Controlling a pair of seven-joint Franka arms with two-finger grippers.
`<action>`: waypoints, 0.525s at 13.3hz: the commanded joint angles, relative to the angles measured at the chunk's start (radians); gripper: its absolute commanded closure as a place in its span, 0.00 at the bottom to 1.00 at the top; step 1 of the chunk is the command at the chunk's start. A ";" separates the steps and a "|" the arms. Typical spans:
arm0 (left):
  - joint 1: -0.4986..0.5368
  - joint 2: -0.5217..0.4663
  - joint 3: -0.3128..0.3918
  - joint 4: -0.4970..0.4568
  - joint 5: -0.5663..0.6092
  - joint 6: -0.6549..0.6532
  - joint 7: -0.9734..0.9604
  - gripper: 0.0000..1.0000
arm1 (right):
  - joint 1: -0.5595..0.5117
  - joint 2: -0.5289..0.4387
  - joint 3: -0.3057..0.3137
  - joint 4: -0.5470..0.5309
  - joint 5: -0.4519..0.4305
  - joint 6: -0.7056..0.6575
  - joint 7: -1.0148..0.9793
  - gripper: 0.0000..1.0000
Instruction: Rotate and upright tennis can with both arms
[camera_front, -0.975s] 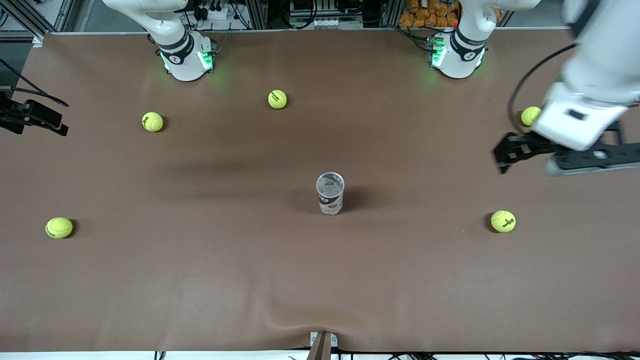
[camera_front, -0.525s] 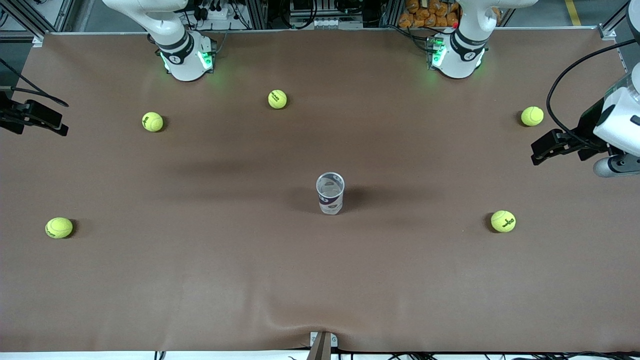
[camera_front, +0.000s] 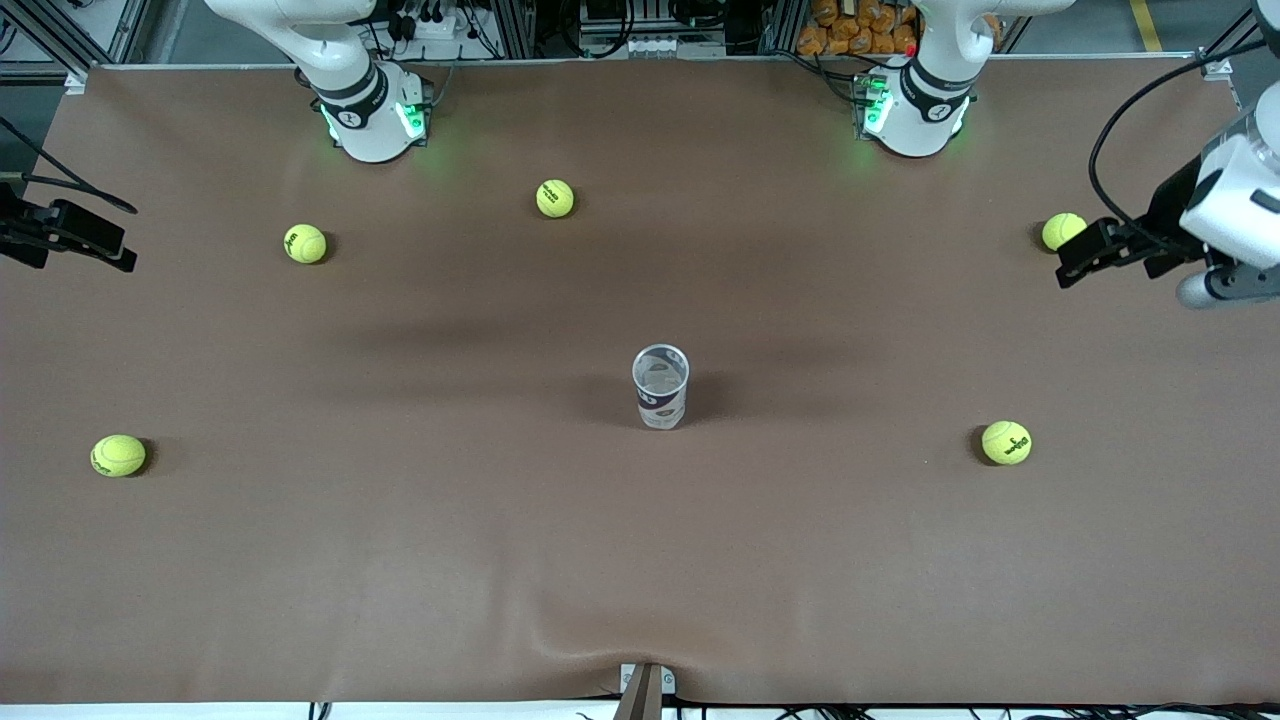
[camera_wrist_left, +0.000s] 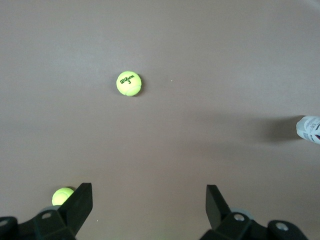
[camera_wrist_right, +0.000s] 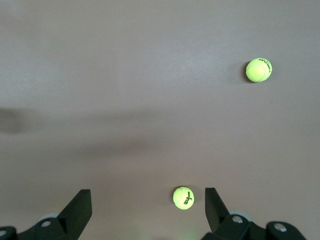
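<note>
Tabletop (camera_front: 400, 560): brown sheet, wrinkled at the edge nearest the front camera.
Tennis can (camera_front: 660, 388): stands upright, open mouth up, at the middle of the tabletop; nothing touches it. By this the uprighting looks done.
Tennis balls: five loose ones, all well apart from the can; the ball toward the left arm's end (camera_front: 1006, 442) is only slightly nearer the camera than the can.
Left hand (camera_front: 1085, 253): empty, fingers spread wide, over the left arm's end of the tabletop just beside another ball (camera_front: 1062, 231).
Right hand (camera_wrist_right: 147, 212): empty, fingers wide apart, over the right arm's end of the tabletop.
Step in hand: clearing away; best to stay high and well off the can, so nothing tips it.
</note>
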 joint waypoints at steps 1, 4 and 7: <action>0.010 -0.085 -0.013 -0.069 -0.005 0.013 0.000 0.00 | 0.004 -0.010 -0.006 -0.010 0.014 0.004 -0.008 0.00; 0.012 -0.097 -0.011 -0.056 -0.003 -0.013 0.003 0.00 | 0.006 -0.010 -0.006 -0.010 0.016 0.004 -0.008 0.00; 0.010 -0.087 -0.011 -0.027 0.000 -0.016 0.006 0.00 | 0.006 -0.010 -0.006 -0.010 0.016 0.004 -0.006 0.00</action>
